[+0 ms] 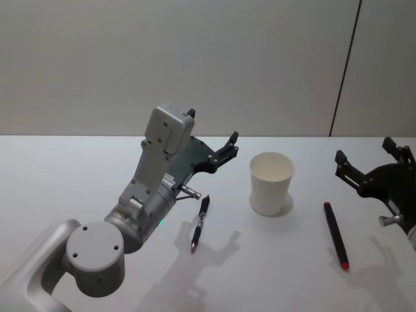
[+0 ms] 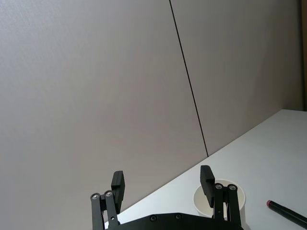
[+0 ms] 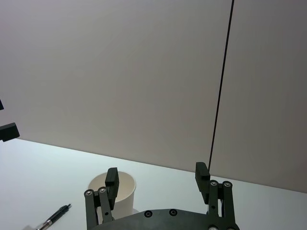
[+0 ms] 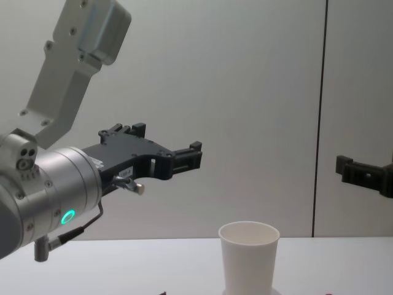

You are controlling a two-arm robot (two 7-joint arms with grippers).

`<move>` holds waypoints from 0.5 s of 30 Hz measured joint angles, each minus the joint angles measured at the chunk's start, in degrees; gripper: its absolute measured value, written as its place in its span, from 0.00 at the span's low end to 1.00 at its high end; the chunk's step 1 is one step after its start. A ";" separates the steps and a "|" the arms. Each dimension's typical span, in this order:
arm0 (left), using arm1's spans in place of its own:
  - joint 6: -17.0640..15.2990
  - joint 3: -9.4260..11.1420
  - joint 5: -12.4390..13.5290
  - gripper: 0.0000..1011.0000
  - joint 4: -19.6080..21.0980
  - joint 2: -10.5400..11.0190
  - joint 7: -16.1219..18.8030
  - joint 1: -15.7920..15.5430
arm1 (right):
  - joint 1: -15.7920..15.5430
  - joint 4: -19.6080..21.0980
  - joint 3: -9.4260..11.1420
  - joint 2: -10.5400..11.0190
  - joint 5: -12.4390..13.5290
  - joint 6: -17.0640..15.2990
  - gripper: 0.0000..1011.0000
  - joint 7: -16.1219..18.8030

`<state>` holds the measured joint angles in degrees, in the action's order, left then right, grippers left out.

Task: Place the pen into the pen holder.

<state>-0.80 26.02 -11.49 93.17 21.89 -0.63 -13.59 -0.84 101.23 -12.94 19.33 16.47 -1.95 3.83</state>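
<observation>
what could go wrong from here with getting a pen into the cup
Both pens lie flat on the table: the black pen left of the pen holder, the red-tipped pen right of it. A pinch could roll either away.
The pen holder is a paper cup; a pen dropped against its rim, or a brush from the open left gripper or right gripper, might tip it.

Cup (image 1: pixel 272 184) plain white, no print. Table (image 1: pixel 65 175) white too. Left pen (image 1: pixel 199 223) black w/ silver bits; right pen (image 1: pixel 336 235) black w/ red ends. Wall (image 1: pixel 97 65) pale grey, thin dark seam (image 1: pixel 344 68). Arm (image 4: pixel 61 184) silver-grey, green light ring (image 4: pixel 67 216). The left gripper (image 2: pixel 162 178) & right gripper (image 3: pixel 157 172) blk.
</observation>
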 joint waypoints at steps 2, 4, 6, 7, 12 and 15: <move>0.00 0.00 0.00 0.99 0.00 0.00 0.00 0.00 | 0.00 0.00 0.00 0.00 0.00 0.00 0.99 0.00; 0.00 0.00 0.00 0.99 0.00 0.00 0.00 0.00 | 0.00 0.00 0.00 0.00 0.00 0.00 0.99 0.00; 0.00 0.00 0.00 0.99 0.00 0.00 0.00 0.00 | -0.01 0.00 0.00 0.00 0.00 0.00 0.99 0.00; 0.00 0.00 0.00 0.99 0.00 0.00 0.00 0.00 | 0.00 0.00 0.00 0.00 0.00 0.00 0.99 0.00; 0.00 0.00 0.00 0.99 0.00 0.00 0.00 0.00 | 0.00 0.00 0.00 0.00 0.00 0.00 0.99 0.00; 0.00 0.00 0.00 0.99 0.00 0.00 0.00 0.00 | 0.00 0.00 0.00 0.00 0.00 0.00 0.99 0.00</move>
<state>-0.80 26.03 -11.48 93.18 21.89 -0.63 -13.59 -0.84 101.23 -12.94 19.33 16.47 -1.95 3.83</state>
